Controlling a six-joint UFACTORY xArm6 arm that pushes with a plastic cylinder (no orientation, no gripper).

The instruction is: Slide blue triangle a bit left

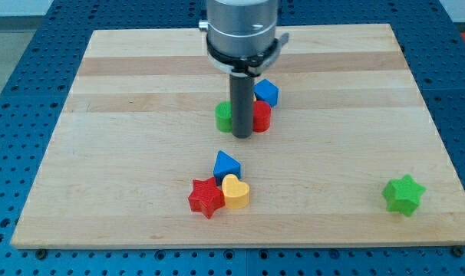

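The blue triangle (226,165) lies on the wooden board (125,153), a little below its middle. It touches the yellow heart (235,192) below it and sits just above the red star (206,198). My tip (242,136) is at the end of the dark rod, behind the blue triangle and apart from it. The rod stands in front of a cluster of a green block (224,116), a red block (261,116) and a blue block (266,93); a yellow block behind the rod barely shows.
A green star (403,194) lies near the board's lower right corner. The arm's grey body (242,27) hangs over the top middle of the board. A blue perforated table (18,77) surrounds the board.
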